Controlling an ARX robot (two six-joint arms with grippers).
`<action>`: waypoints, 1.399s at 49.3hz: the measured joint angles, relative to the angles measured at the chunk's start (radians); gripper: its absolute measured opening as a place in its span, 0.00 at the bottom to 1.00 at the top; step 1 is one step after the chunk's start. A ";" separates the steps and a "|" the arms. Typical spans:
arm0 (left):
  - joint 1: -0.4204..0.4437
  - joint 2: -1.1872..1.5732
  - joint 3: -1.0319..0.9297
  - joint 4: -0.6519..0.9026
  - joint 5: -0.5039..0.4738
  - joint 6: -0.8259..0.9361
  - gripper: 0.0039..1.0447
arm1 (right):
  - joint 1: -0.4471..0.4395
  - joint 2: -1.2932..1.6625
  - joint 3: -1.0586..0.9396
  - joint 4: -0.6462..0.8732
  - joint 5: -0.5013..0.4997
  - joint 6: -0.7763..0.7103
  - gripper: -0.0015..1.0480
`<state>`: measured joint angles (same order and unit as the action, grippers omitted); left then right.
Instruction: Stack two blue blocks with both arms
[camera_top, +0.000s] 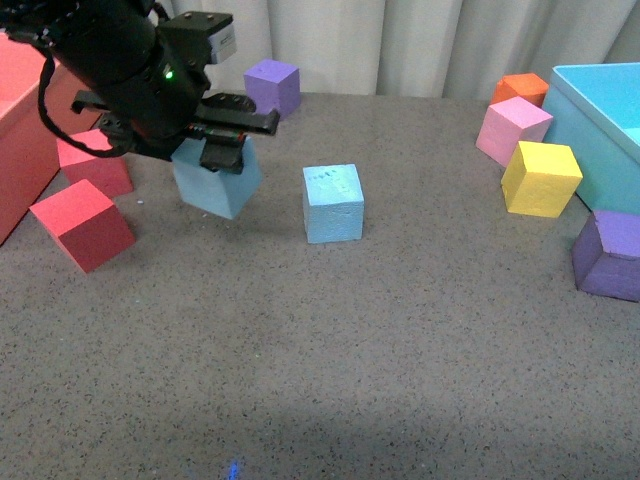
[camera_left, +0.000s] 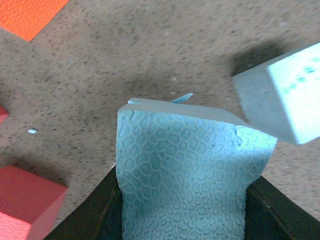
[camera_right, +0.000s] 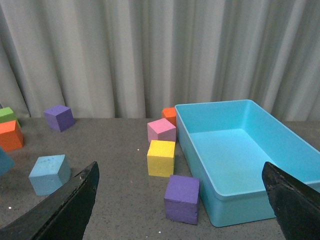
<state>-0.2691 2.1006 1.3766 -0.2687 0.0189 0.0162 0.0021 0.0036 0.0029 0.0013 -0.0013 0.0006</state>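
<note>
My left gripper (camera_top: 222, 140) is shut on a light blue block (camera_top: 216, 182), holding it tilted and just above the table at the left. Up close, this held blue block (camera_left: 187, 170) fills the space between the black jaws. The second blue block (camera_top: 333, 203), with faint pen marks on top, rests on the table a little to its right and shows as a pale corner (camera_left: 282, 97) in the left wrist view. The same resting blue block (camera_right: 49, 173) appears far off in the right wrist view. My right gripper (camera_right: 182, 200) is open, with nothing between its fingers, and is out of the front view.
Red cubes (camera_top: 82, 224) and a red box (camera_top: 20, 130) crowd the left edge. A purple cube (camera_top: 272, 87) sits at the back. Pink (camera_top: 512, 130), orange (camera_top: 520, 90), yellow (camera_top: 541, 178) and purple (camera_top: 607, 255) cubes stand beside the turquoise bin (camera_top: 600, 120) at the right.
</note>
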 joint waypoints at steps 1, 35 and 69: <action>-0.015 -0.007 0.005 -0.001 0.001 -0.027 0.45 | 0.000 0.000 0.000 0.000 0.000 0.000 0.91; -0.234 0.119 0.292 -0.177 -0.168 -0.416 0.45 | 0.000 0.000 0.000 0.000 0.000 0.000 0.91; -0.233 -0.058 0.011 0.300 -0.354 -0.305 0.82 | 0.000 0.000 0.000 0.000 0.000 0.000 0.91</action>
<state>-0.5022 2.0430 1.3880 0.0315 -0.3355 -0.2890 0.0021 0.0036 0.0029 0.0017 -0.0017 0.0006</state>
